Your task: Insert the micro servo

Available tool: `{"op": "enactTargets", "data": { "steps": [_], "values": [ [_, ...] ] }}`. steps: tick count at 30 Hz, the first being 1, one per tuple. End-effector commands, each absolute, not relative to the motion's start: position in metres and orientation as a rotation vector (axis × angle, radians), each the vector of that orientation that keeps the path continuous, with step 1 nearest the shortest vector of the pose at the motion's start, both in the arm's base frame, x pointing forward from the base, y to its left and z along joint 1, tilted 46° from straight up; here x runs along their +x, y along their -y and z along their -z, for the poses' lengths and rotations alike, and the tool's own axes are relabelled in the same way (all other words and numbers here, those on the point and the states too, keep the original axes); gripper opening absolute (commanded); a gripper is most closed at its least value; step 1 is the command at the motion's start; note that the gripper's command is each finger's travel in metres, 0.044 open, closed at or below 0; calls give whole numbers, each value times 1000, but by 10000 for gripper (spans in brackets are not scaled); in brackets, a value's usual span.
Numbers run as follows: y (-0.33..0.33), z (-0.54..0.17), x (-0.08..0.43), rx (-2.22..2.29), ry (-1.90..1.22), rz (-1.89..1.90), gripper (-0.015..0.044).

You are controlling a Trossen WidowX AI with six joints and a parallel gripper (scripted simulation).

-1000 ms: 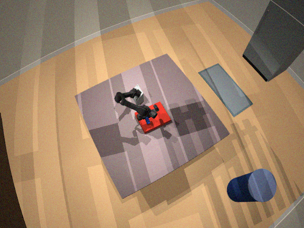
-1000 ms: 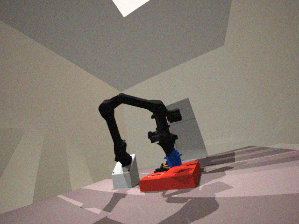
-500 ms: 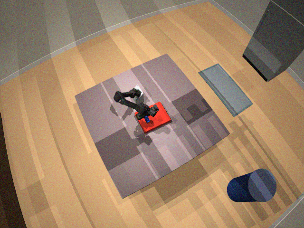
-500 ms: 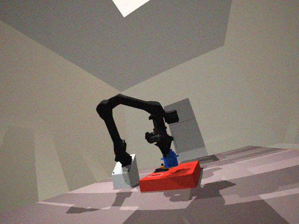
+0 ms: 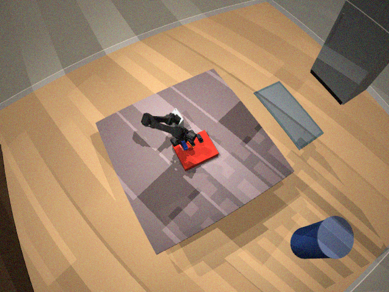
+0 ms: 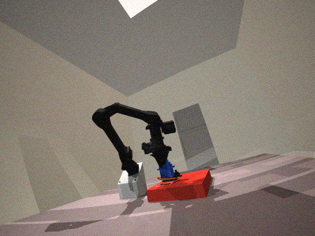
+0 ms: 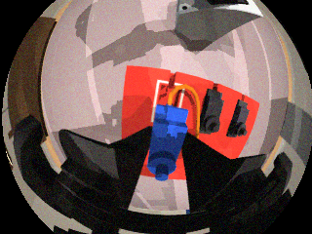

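The blue servo is upright, shaft up, just above the red deck. My gripper is shut on its body. The orange cable loops out low beside the servo. The pocket's white outline shows partly past the servo in the wrist view; the servo and cable hide the rest. The side notch is at the deck's far edge in that view. The servo's underside is hidden, but the exterior view shows it above the deck.
Two black servos sit in the deck to the right of the pocket in the wrist view. The arm's white base block stands beside the deck. A blue cylinder and a glassy panel are far off on the floor.
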State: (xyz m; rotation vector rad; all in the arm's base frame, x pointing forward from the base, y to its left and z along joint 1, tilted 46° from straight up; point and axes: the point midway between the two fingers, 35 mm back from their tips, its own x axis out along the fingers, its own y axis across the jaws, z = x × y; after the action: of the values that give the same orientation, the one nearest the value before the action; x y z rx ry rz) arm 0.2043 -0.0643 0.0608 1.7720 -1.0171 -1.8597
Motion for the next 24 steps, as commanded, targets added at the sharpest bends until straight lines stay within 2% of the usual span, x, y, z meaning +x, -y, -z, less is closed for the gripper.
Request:
{"op": "enactTargets", "data": {
  "steps": [1,24],
  "values": [
    [59,-60,188,1777,1012,1859,0],
    [71,-46,176,1776,1013,1858,0]
  ]
}}
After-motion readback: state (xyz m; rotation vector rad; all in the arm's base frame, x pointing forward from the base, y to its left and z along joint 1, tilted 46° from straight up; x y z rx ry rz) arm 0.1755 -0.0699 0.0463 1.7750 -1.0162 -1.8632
